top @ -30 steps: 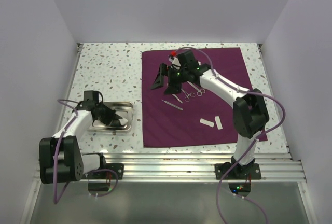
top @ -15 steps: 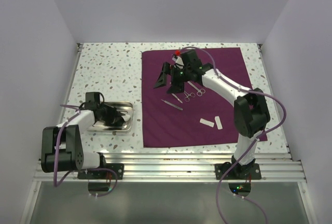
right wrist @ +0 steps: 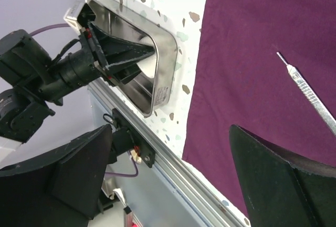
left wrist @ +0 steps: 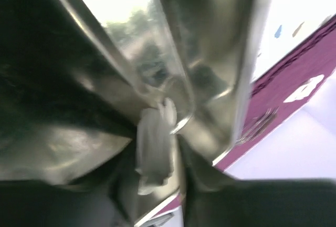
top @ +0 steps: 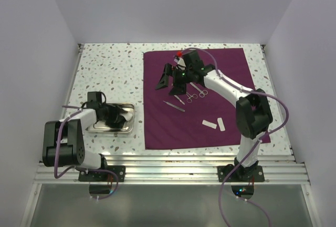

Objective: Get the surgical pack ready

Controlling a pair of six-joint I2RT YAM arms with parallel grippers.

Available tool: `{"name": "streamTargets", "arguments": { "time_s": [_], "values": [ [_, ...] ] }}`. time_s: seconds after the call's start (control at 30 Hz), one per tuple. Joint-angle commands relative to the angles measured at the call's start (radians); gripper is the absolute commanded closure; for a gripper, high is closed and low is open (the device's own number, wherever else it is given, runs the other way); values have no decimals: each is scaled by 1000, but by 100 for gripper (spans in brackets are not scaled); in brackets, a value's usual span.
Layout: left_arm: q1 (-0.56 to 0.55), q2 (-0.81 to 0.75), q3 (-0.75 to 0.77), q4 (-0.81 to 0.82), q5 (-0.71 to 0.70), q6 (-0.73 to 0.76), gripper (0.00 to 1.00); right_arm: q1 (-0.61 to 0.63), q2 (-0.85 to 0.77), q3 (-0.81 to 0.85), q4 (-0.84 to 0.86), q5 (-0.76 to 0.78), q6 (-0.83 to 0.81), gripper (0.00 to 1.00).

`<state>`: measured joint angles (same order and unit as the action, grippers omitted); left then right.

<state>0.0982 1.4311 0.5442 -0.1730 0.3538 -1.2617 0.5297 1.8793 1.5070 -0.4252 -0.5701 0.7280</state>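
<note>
The dark-purple cloth [top: 226, 74] lies flat on the right half of the table. On it are scissors [top: 196, 94], a thin silver tool [top: 174, 105] and two white gauze squares [top: 210, 124]. The steel tray [top: 129, 107] sits on the table left of the cloth. My left gripper [top: 116, 116] is down inside the tray, opening around a white gauze square [left wrist: 153, 148]. The right wrist view shows this gauze [right wrist: 146, 67] too. My right gripper [top: 168, 80] hangs open and empty above the cloth's left part. The thin silver tool [right wrist: 307, 91] lies just beyond it.
The speckled white tabletop [top: 110, 69] is walled at the back and both sides. A metal rail [top: 173, 165] runs along the near edge. The tray [right wrist: 164, 88] sits close to that rail and to the cloth's left edge [right wrist: 202, 80].
My left gripper has moved slightly towards the back inside the tray. My right gripper has hardly moved.
</note>
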Motion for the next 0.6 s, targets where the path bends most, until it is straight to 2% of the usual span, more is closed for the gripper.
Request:
{"name": "streamTargets", "arguments": {
  "time_s": [0.0, 0.03, 0.07, 0.17, 0.3, 0.47, 0.57],
  "values": [
    [8, -6, 72, -49, -15, -12, 61, -16, 20, 44, 20, 2, -4, 3],
    [8, -12, 85, -75, -21, -7, 56, -22, 32, 62, 10, 13, 1, 3],
    [6, -23, 115, -112, -50, 5, 46, -31, 40, 76, -6, 33, 1, 3],
    [6, -34, 149, -258, -94, 15, 31, -86, 73, 111, -15, 96, 11, 2],
    [0, -54, 123, -293, -98, -1, 26, -187, 144, 150, -11, 125, 19, 3],
    [-2, -101, 114, -385, -116, -13, 22, -217, 193, 186, -18, 191, 2, 5],
    [-3, -132, 160, -469, -171, 36, 21, -218, 205, 206, -24, 240, -21, 7]
  ]
}}
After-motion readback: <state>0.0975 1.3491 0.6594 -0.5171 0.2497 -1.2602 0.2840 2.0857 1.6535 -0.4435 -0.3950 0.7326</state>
